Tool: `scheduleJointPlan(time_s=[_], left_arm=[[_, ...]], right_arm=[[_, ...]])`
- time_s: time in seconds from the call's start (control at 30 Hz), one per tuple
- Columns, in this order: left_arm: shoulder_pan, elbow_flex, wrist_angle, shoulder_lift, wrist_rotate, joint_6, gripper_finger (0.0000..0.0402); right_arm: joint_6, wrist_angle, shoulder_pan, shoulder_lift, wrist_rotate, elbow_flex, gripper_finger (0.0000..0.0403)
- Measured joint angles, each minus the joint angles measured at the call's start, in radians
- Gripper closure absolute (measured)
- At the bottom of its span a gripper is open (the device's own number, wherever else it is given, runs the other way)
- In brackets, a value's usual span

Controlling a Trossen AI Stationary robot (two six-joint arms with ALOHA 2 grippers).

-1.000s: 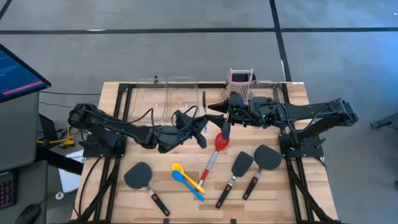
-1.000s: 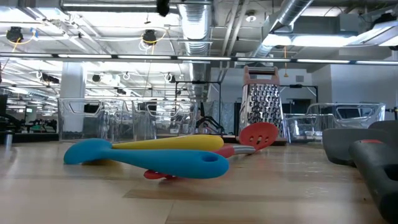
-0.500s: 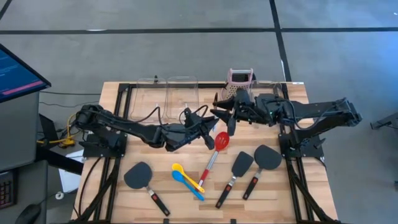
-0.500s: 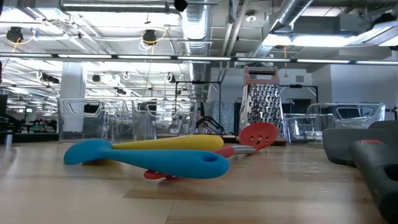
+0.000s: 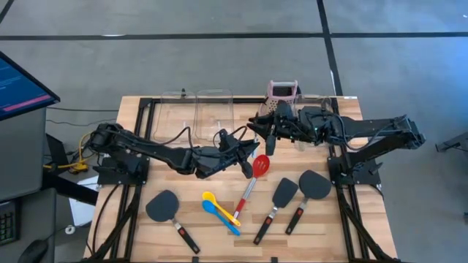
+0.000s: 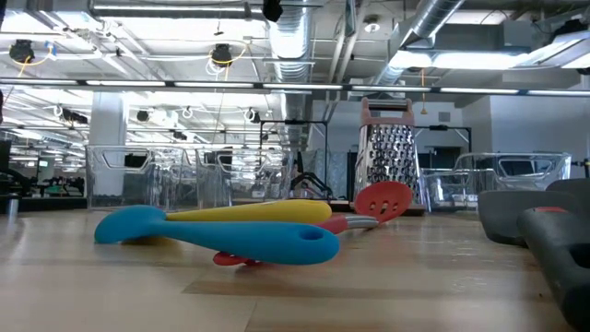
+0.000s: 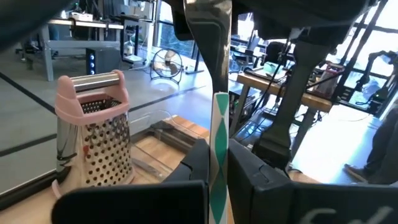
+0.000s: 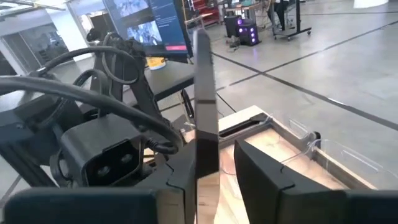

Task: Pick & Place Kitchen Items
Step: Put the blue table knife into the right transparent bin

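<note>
Front row: three black spatulas (image 5: 162, 206), flat broad blades and black-red handles, with a yellow spoon (image 5: 209, 196) crossing a blue spoon (image 5: 213, 208), both smooth and glossy; all lie on the wooden slat table (image 5: 212, 245).
Middle: red spoon (image 5: 259, 166), slotted round bowl, metal shaft, lying on the table.
Above centre: a thin green-and-white patterned strip held upright.
Left tool (image 7: 219, 165): clamped on the strip.
Right tool (image 8: 216, 152): fingers straddle the strip, one standing apart.
Rear: perforated steel grater (image 5: 282, 95), pink top; clear bins (image 5: 213, 102).
Progress: apparently early; no utensil shows in the bins, six remain.
</note>
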Motion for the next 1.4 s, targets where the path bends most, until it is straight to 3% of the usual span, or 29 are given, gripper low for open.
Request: scheduleJointPlan(time_s=[0.23, 0.47, 0.87, 1.13, 1.4], left_arm=[[0.001, 0.000, 0.003, 0.000, -0.009, 0.001, 0.0398], [0.006, 0.000, 0.006, 0.000, -0.002, 0.003, 0.0393], [0.020, 0.001, 0.065, -0.004, 0.001, 0.005, 0.0345], [0.079, 0.000, 0.098, -0.003, 0.175, -0.036, 0.0324], [0.135, 0.000, 0.100, -0.002, 0.322, -0.070, 0.0391]], right_arm=[[-0.023, 0.001, -0.002, 0.000, 0.000, 0.000, 0.0393], [-0.064, 0.000, 0.004, -0.005, -0.002, 0.000, 0.0402], [-0.096, -0.049, 0.001, -0.088, -0.007, -0.001, 0.0403], [-0.097, -0.086, 0.000, -0.107, -0.002, 0.000, 0.0403], [-0.101, -0.101, -0.005, -0.113, 0.001, 0.000, 0.0403]])
